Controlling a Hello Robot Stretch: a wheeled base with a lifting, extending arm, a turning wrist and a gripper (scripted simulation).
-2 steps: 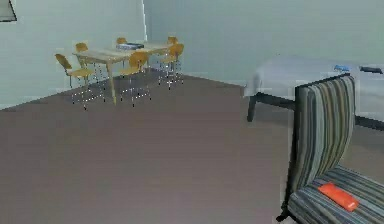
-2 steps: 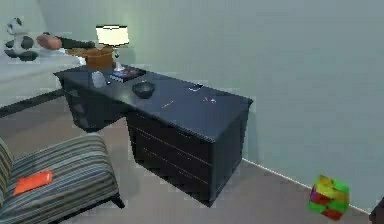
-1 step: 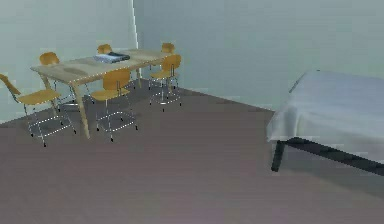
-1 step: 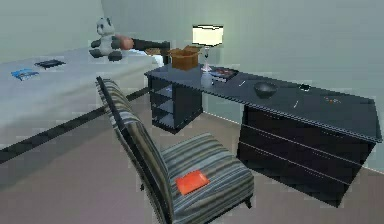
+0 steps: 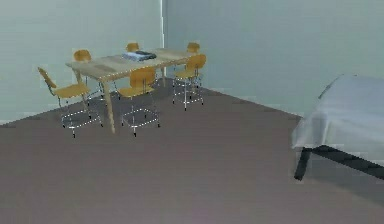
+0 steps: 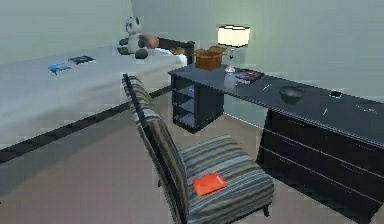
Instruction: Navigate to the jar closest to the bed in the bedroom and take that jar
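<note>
A bed point(image 5: 350, 120) with a pale grey cover juts in at the forward view's right edge. In the arm side view a bed point(image 6: 60, 95) runs along the left, with a black-and-white plush toy point(image 6: 133, 38) near its head. Beyond that bed stands a dark desk point(image 6: 300, 108). A small pale thing point(image 6: 230, 68) stands on the desk at the foot of a lamp point(image 6: 233, 37); it is too small to name.
A wooden dining table point(image 5: 120, 68) ringed by several orange chairs stands at the forward view's far left; open brown floor lies before it. A striped chair point(image 6: 215, 165) with an orange book point(image 6: 209, 184) on its seat stands between bed and desk. The desk bears a brown box point(image 6: 209, 58) and a dark bowl point(image 6: 291, 94).
</note>
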